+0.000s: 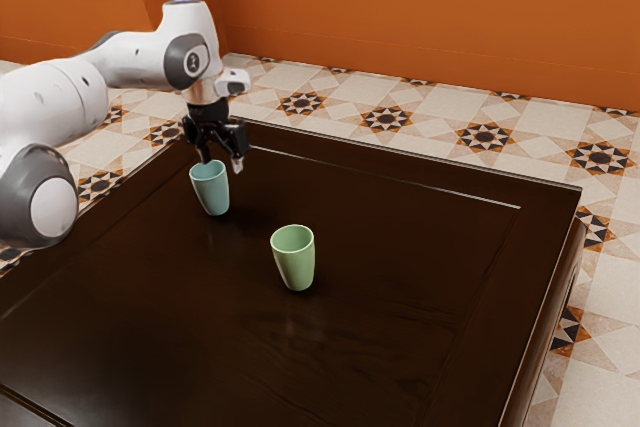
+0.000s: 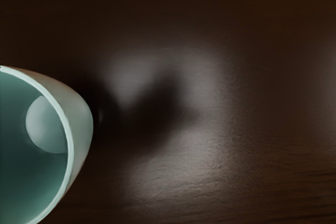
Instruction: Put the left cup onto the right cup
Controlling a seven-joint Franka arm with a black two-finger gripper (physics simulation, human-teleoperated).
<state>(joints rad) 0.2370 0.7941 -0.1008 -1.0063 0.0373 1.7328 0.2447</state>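
gripper (image 1: 220,159) hovers just above the blue cup (image 1: 211,192), jaws apart (green cup (image 1: 293,257) stands upright near the blue cup).

Soft glare on dark table (image 2: 173,182)

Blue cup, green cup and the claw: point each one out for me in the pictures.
Blue cup (image 1: 211,195), exterior view, on its outer wall.
Green cup (image 1: 294,262), exterior view, on its outer wall.
Claw (image 1: 221,161), exterior view, midway between its two black fingertips.
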